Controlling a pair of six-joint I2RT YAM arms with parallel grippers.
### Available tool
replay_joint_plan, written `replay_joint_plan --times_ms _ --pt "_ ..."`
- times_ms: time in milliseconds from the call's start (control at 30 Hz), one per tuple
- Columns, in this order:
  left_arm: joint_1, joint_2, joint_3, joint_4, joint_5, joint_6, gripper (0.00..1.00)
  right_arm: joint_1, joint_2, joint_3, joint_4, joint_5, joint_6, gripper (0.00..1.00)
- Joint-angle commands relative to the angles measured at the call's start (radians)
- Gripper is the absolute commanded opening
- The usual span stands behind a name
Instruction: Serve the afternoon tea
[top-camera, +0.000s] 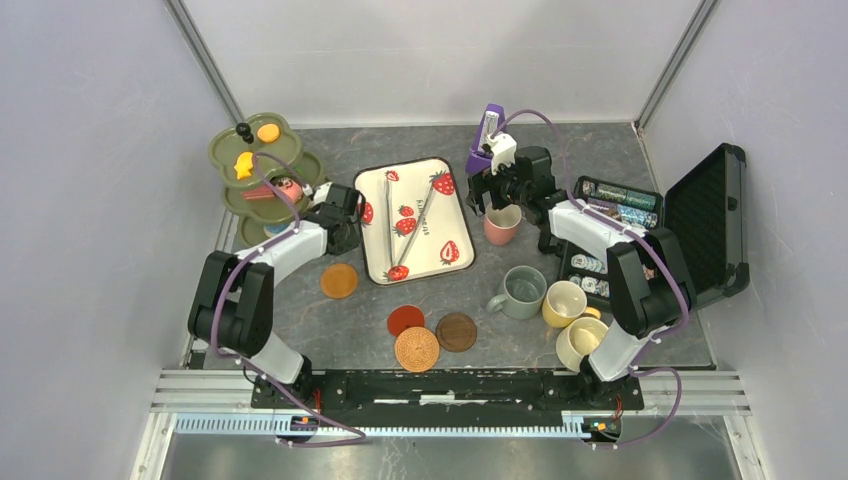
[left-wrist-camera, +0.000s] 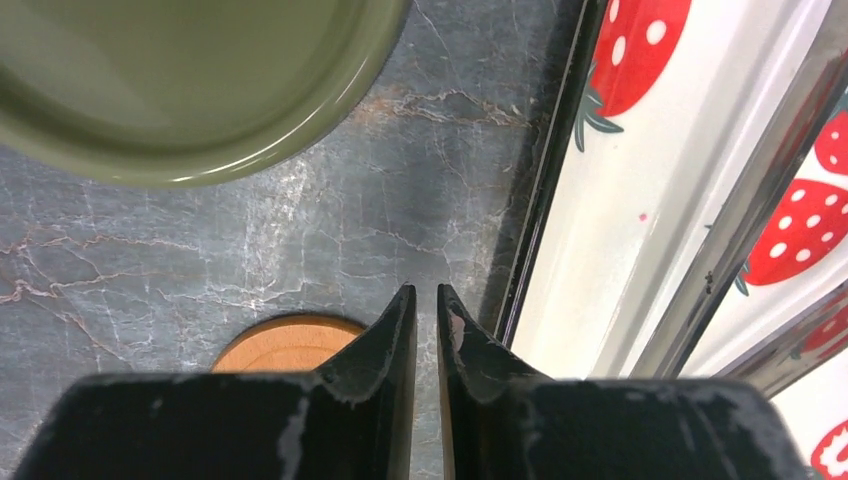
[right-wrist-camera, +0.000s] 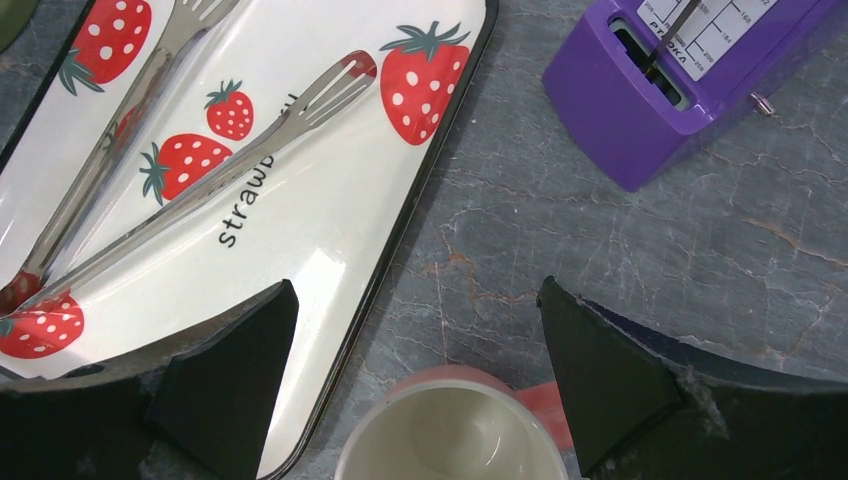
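The olive-green tiered stand (top-camera: 262, 160) stands at the back left with small toy pastries (top-camera: 243, 165) on its tiers; its rim shows in the left wrist view (left-wrist-camera: 180, 90). My left gripper (top-camera: 345, 212) (left-wrist-camera: 427, 292) is shut and empty, low over the table between the stand and the strawberry tray, with an orange coaster (top-camera: 339, 281) (left-wrist-camera: 280, 345) just in front of it. My right gripper (top-camera: 497, 192) (right-wrist-camera: 417, 290) is open, its jaws spread wide above the pink mug (top-camera: 502, 225) (right-wrist-camera: 455, 435), not touching it. The grey-green mug (top-camera: 522, 292), yellow mug (top-camera: 565, 303) and cream mug (top-camera: 580, 342) stand at the front right.
The white strawberry tray (top-camera: 455, 215) (right-wrist-camera: 330, 220) (left-wrist-camera: 620, 250) with two metal forks (right-wrist-camera: 250, 150) lies mid-table. A red coaster (top-camera: 405, 320), a brown one (top-camera: 456, 332) and a woven one (top-camera: 417, 349) lie in front. The purple metronome (top-camera: 487, 140) (right-wrist-camera: 650, 90) stands behind the right gripper. An open black case (top-camera: 700, 220) is at the right.
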Motion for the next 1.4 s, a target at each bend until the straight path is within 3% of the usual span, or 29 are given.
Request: replay_joint_plan --times_ms 0,233,333,400,533,733,1133,1367 --pt "0.007 -0.058 -0.023 0.009 0.042 0.035 0.20 -0.002 0.005 0.043 0.028 -0.009 0.010 0.98" --pt "0.007 -0.257 -0.158 -0.011 0.054 -0.022 0.27 -0.002 0.000 0.040 0.034 -0.020 0.013 0.98" --pt "0.007 -0.324 -0.204 -0.015 0.066 -0.039 0.46 -0.002 -0.006 0.038 0.032 -0.020 0.013 0.98" --pt "0.006 -0.342 -0.227 -0.020 0.072 -0.049 0.48 -0.001 -0.012 0.034 0.032 -0.018 0.013 0.98" --pt "0.007 -0.324 -0.256 0.005 0.066 -0.075 0.29 -0.001 -0.032 0.025 0.029 -0.011 0.013 0.98" --pt "0.007 -0.237 -0.282 0.097 0.065 -0.125 0.16 -0.001 -0.049 0.016 0.026 -0.003 0.006 0.98" --pt "0.007 -0.042 -0.246 0.237 0.016 -0.132 0.07 -0.002 -0.038 0.021 0.026 0.000 0.004 0.98" --pt "0.007 -0.073 -0.240 0.223 -0.016 -0.110 0.08 -0.001 -0.021 0.031 0.023 0.000 0.009 0.98"
